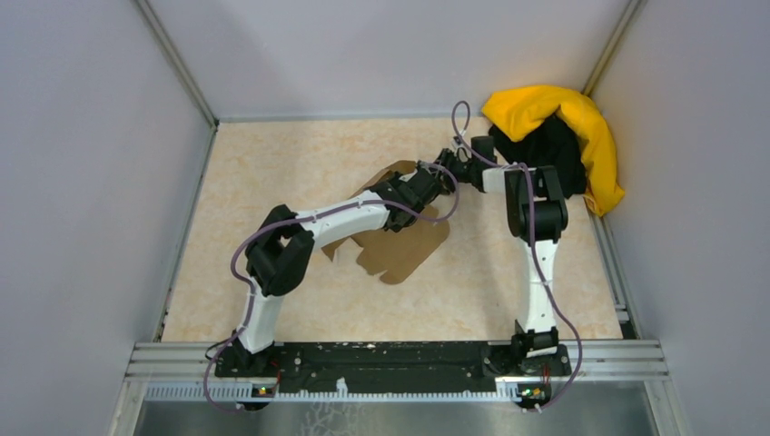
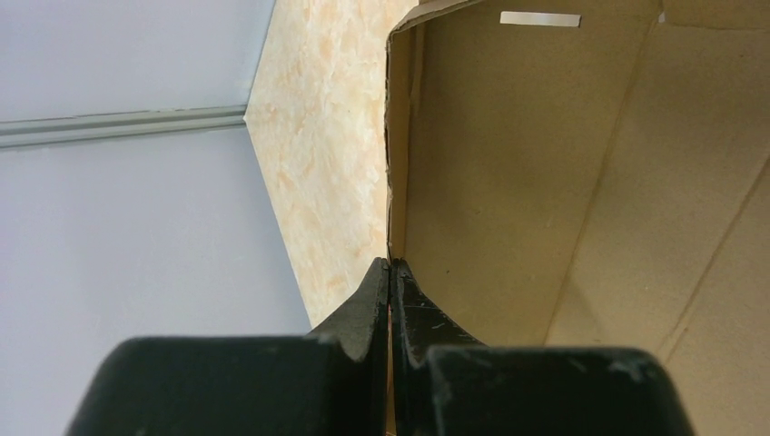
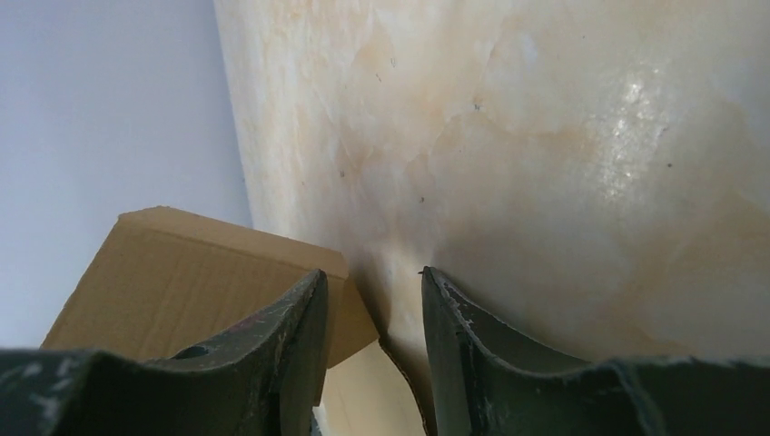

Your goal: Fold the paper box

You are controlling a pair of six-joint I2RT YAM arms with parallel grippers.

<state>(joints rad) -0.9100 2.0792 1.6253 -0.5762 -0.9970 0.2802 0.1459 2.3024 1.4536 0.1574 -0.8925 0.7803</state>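
The paper box lies half-raised near the middle of the marbled beige counter. The left gripper pinches one upright wall edge. The right gripper stands partly apart beside a flap. Grey walls enclose the counter, and a cloth heap fills its far right corner.

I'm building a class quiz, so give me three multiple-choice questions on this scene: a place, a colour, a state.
1. Where does the cloth heap lie? A far right corner; B near left corner; C dead centre.
2. What colour is the paper box? A white; B brown; C blue.
3. How is the left gripper? A wide open; B shut on nothing; C shut on the paper box's edge.
1 A, it sits against the far right walls. 2 B, plain brown cardboard. 3 C, it pinches a cardboard edge.
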